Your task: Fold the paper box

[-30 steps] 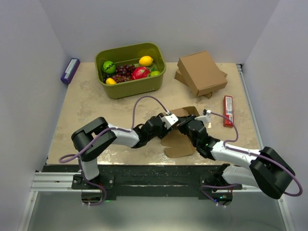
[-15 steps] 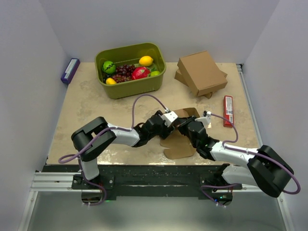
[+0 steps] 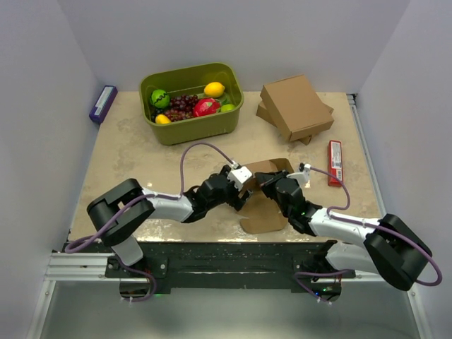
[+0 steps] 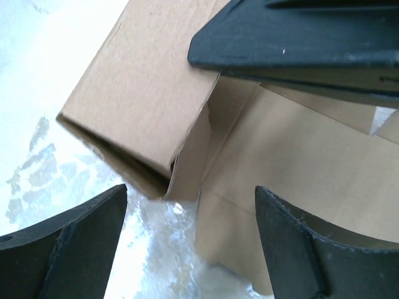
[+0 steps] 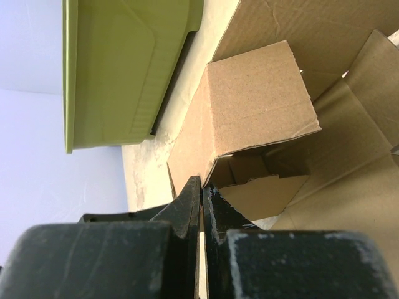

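One paper box (image 3: 265,216), two stacked cardboard boxes (image 3: 296,106); left fingers (image 4: 68,249) apart, right fingers (image 5: 187,212) together.

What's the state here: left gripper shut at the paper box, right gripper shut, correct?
Not quite. The left gripper is open, not shut: the left wrist view shows its fingers standing wide apart in front of the paper box. The rest holds: the right gripper is shut.
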Available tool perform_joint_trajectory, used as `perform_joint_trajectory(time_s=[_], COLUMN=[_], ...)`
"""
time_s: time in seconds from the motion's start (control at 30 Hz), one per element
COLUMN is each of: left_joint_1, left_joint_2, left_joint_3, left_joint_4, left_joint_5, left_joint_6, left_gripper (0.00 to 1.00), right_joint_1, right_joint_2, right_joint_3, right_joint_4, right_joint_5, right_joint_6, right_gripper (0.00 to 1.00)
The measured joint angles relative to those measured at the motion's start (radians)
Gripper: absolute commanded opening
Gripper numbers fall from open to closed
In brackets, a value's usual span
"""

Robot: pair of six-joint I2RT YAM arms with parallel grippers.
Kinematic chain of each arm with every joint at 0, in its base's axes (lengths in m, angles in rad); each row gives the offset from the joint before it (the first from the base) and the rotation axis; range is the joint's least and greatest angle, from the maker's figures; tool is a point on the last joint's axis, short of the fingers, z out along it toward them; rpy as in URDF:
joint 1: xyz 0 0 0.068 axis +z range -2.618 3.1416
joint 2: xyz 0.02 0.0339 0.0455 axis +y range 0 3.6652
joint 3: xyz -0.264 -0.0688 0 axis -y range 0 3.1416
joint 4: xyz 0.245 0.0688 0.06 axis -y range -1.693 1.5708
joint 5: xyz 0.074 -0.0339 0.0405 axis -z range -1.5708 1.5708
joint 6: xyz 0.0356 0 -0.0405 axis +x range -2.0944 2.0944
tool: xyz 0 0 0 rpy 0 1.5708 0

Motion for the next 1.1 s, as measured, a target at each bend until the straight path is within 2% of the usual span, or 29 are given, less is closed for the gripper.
perform_joint_trajectory(time_s=[0.13, 0.43, 0.73, 1.1], left_joint_1=[0.007, 0.024, 0.025, 0.023], left_joint_2=[-0.009, 0.052, 0.111, 0.163], left_joint_3=[-0.023, -0.034, -0.004, 0.018], left_joint_4=[0.035, 0.196, 0.203, 0.26], left_joint_5=[0.006, 0.021, -0.014, -0.061], left_joint_6=[-0.069, -0.187, -0.235, -0.272], left_gripper=[0.79, 0.58, 0.46, 0.47], right_joint_1=[0.0, 0.0, 0.0, -0.001], right_joint_2=[-0.008, -0.01, -0.018, -0.008], right_joint_3=[0.0, 0.0, -0.005, -0.01], right_joint_4=[-0.007, -0.012, -0.011, 0.008], right_joint_5=[0.001, 0.001, 0.01, 0.027], right_joint_6=[0.0, 0.0, 0.005, 0.03], right_gripper=[0.0, 0.0, 0.0, 0.0])
